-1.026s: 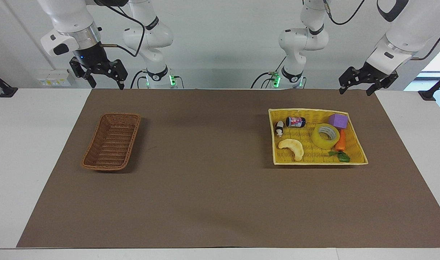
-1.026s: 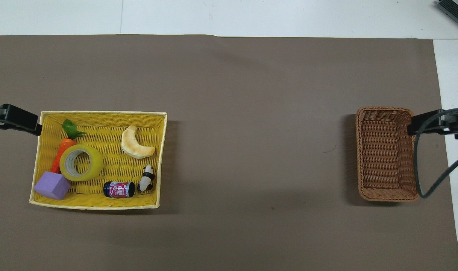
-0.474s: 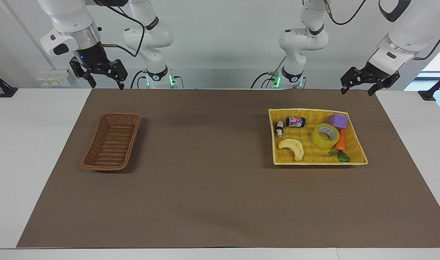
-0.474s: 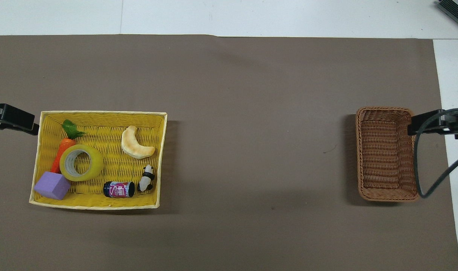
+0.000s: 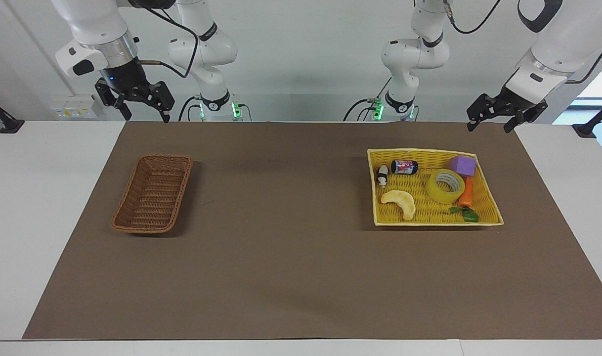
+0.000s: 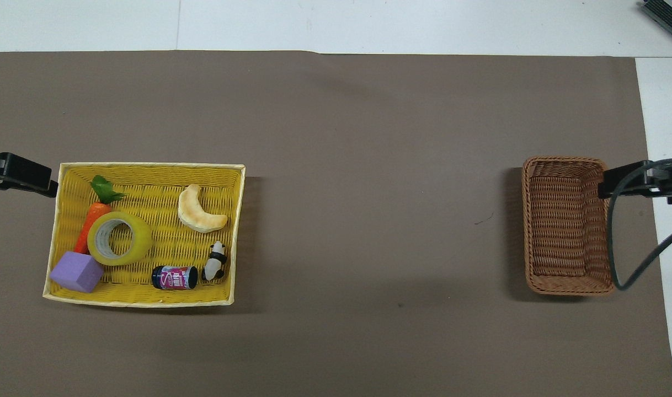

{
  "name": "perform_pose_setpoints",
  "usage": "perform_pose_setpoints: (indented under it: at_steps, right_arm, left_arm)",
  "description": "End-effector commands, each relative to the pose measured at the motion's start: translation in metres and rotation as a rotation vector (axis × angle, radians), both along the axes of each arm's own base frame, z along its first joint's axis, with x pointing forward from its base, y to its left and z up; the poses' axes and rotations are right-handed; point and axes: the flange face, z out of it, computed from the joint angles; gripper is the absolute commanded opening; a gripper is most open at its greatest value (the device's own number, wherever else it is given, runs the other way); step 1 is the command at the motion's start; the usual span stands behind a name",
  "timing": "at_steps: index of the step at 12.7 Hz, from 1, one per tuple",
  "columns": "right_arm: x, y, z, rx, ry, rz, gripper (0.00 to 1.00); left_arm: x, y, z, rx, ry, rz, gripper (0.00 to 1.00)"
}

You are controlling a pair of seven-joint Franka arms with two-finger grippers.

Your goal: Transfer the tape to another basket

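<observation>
We see the tape (image 5: 445, 186) in the tray (image 5: 432, 216) at the left arm's end, touching the carrot (image 5: 466, 194), the basket (image 5: 152, 193) at the right arm's end

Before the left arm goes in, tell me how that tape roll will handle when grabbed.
The tape lies flat on its side in the yellow tray, so it probably won't roll. It looks stiff, with a whitish core ring, and should hold its shape when pinched. The carrot and purple block touch it, so lifting may nudge them.

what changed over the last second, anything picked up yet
Only the left gripper moved: it drifted slightly down and toward its own end of the table. Nothing was gripped or released. The tape lies in the yellow tray, the basket and right gripper unchanged.
</observation>
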Motion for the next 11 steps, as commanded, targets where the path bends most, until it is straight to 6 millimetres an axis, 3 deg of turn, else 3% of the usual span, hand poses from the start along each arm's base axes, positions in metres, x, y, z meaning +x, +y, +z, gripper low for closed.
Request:
perform_pose_setpoints:
  at_steps: [1, 7, 11]
  right_arm:
    - [-0.005, -0.005, -0.001, 0.022, 0.0, 0.023, 1.0]
    - [-0.005, -0.005, -0.001, 0.021, -0.002, 0.023, 1.0]
    - [-0.005, -0.006, -0.001, 0.022, -0.002, 0.022, 1.0]
  left_arm:
    - [-0.008, 0.012, -0.005, 0.002, -0.011, 0.015, 1.0]
    - [-0.012, 0.015, -0.042, 0.0, -0.034, -0.004, 1.0]
    - [-0.007, 0.041, -0.071, -0.004, -0.052, -0.027, 1.0]
